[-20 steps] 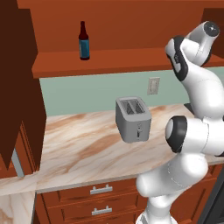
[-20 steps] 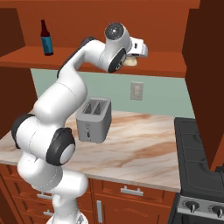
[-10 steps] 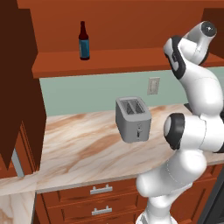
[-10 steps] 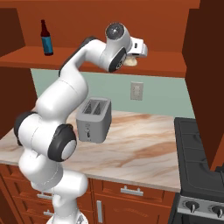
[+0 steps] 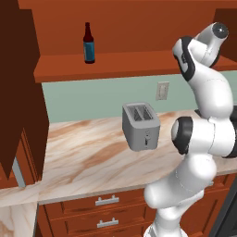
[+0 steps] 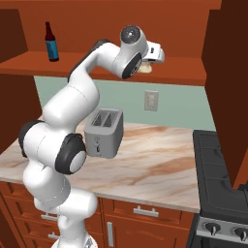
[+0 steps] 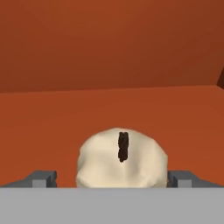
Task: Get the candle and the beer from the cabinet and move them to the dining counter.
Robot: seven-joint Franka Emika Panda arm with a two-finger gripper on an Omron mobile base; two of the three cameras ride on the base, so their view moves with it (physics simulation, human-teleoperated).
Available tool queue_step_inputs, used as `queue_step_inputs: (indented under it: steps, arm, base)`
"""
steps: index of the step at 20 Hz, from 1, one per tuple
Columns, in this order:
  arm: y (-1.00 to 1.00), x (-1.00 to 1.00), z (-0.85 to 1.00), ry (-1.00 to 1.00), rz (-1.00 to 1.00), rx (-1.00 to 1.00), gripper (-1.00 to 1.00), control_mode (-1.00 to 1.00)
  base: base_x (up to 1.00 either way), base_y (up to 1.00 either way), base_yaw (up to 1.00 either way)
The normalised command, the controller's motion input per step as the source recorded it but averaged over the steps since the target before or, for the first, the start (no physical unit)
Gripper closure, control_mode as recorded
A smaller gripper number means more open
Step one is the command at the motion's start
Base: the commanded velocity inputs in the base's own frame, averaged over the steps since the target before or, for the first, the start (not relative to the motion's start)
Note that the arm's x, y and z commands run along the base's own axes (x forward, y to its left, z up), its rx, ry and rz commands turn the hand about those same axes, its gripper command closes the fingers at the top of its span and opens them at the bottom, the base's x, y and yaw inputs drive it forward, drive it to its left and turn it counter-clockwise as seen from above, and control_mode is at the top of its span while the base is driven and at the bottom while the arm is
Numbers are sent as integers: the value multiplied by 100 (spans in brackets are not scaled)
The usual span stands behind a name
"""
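Observation:
The cream-white candle (image 7: 122, 162) with a dark wick sits on the cabinet shelf (image 7: 52, 127), low and centred in the hand view. My gripper (image 7: 112, 179) is open, one fingertip (image 7: 43, 178) on each side of the candle with a clear gap only on the left. From the right base view the candle (image 6: 145, 68) peeks out behind my hand on the cabinet shelf (image 6: 184, 72). The beer (image 5: 89, 44), a dark bottle with a blue label, stands upright farther left on the same shelf (image 5: 120, 65), also the beer (image 6: 51, 42). The dining counter is out of view.
A grey toaster (image 5: 140, 125) stands on the marbled counter (image 5: 83, 157) below the shelf. The open cabinet door (image 5: 18, 92) hangs at the left. A black stove (image 6: 218, 164) lies to the right, under a wooden side wall (image 6: 227, 72). Drawers (image 5: 106, 208) run below the counter.

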Motion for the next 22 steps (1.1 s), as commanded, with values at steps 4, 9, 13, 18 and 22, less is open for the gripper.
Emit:
queue_step_inputs:
  steps: [4, 9, 13, 18, 22]
  arm:
    - [-11, 10, 0, 0, 0, 2, -100, -100]
    - [-6, 12, 0, 0, 0, 0, -100, -100]
    - [0, 7, -2, 0, 0, 0, 100, -100]
    - [0, 0, -2, 0, 0, 0, 100, -100]
    - [0, 0, 0, 0, 0, 0, 100, -100]
  base:
    - [0, 0, 0]
    - [0, 0, 0]
    - [0, 0, 0]
    - [0, 0, 0]
    - [0, 0, 0]
